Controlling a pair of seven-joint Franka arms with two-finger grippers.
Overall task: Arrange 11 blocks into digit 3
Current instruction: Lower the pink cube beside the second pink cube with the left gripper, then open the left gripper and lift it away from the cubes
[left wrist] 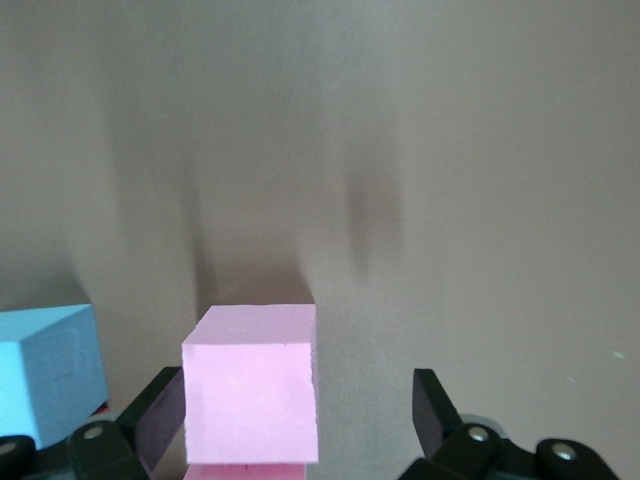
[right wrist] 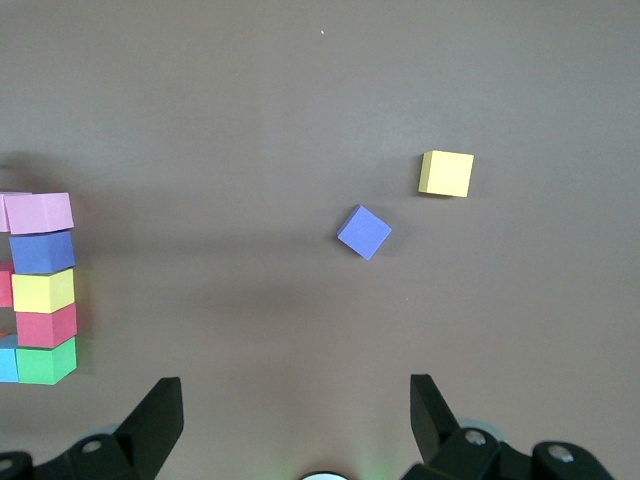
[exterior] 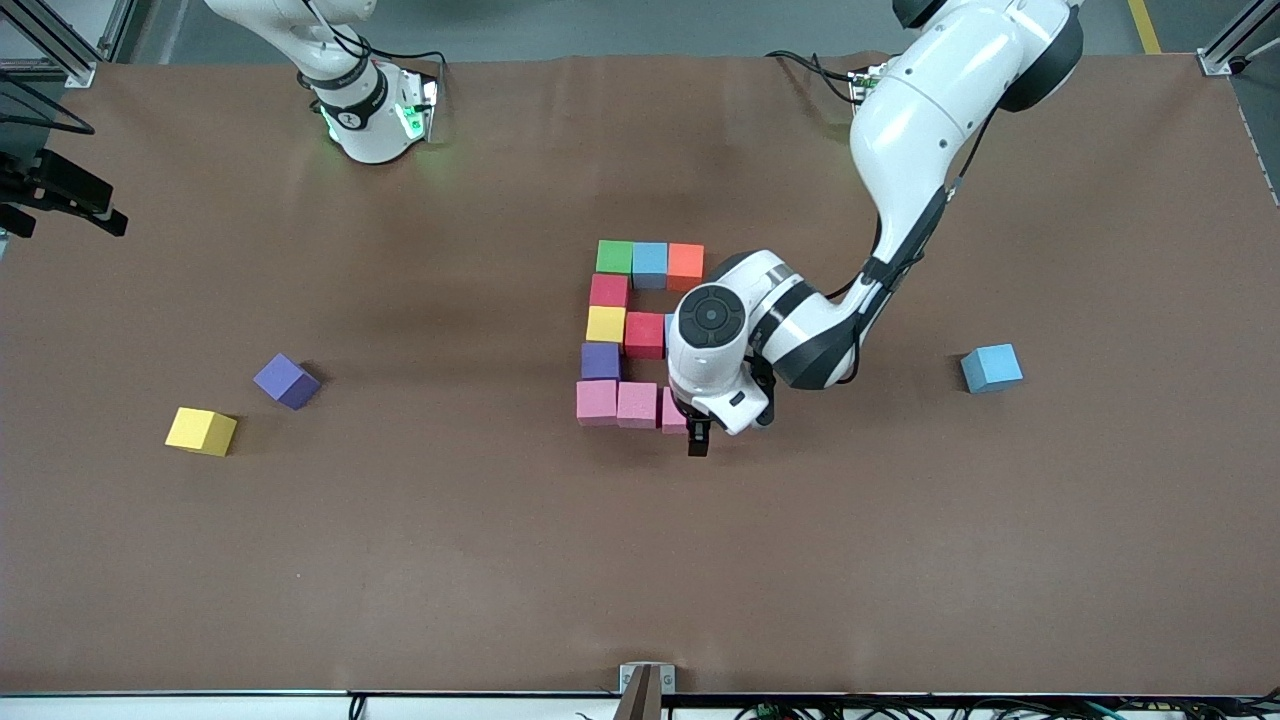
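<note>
The blocks form a figure mid-table: green (exterior: 614, 257), light blue (exterior: 650, 264) and orange (exterior: 686, 266) in a row, then red (exterior: 609, 291), yellow (exterior: 606, 324), red (exterior: 645, 335), purple (exterior: 600, 361) and two pink (exterior: 597, 402) (exterior: 637, 404). A third pink block (exterior: 673, 413) (left wrist: 250, 395) ends that row, partly under my left hand. My left gripper (exterior: 686, 428) (left wrist: 297, 380) is open around it, with a clear gap on one side. A light blue block (left wrist: 45, 370) sits beside it. My right gripper (right wrist: 295, 385) is open and holds nothing.
Loose blocks lie apart from the figure: purple (exterior: 286, 381) (right wrist: 364, 232) and yellow (exterior: 202, 431) (right wrist: 446, 174) toward the right arm's end, light blue (exterior: 991, 368) toward the left arm's end. The right arm (exterior: 360, 110) waits by its base.
</note>
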